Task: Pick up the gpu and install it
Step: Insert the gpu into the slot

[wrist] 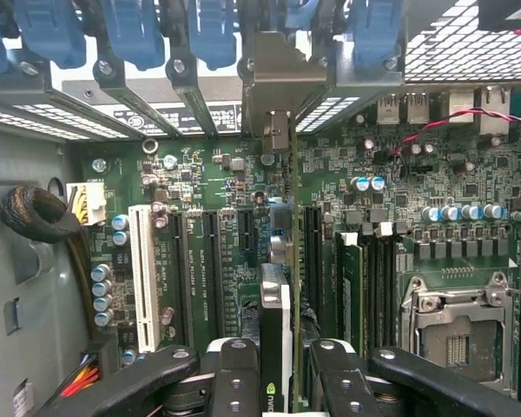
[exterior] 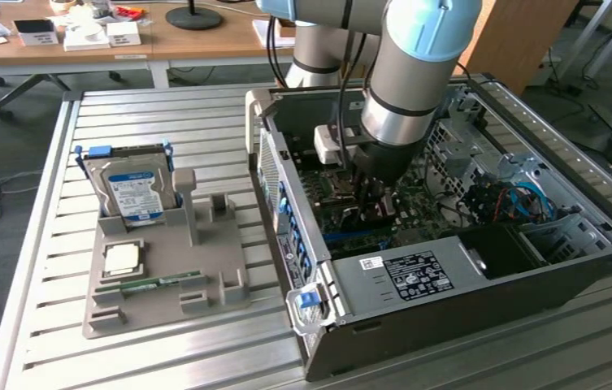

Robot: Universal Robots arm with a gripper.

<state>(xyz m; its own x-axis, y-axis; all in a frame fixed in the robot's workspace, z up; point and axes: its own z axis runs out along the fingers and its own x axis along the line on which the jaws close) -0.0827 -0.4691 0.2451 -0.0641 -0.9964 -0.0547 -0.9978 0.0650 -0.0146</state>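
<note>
In the wrist view the gpu (wrist: 276, 300) is edge-on: a thin green board with a black part and a pale metal end bracket (wrist: 276, 130) that reaches the rear slot openings of the case. My gripper (wrist: 282, 360) is shut on it, one black finger (wrist: 234, 373) on each side. The card stands upright over the dark expansion slots of the green motherboard (wrist: 208, 174); whether it is seated in a slot I cannot tell. In the exterior view the arm reaches down into the open computer case (exterior: 447, 276), with the gripper (exterior: 376, 210) low over the motherboard.
A white PCI slot (wrist: 143, 269), the CPU socket (wrist: 456, 334) and a bundle of cables (wrist: 35, 217) lie around the card. On the table beside the case a grey holder (exterior: 214, 284) carries a blue-labelled hard drive (exterior: 132, 195), a CPU (exterior: 121, 258) and a RAM stick (exterior: 159, 283).
</note>
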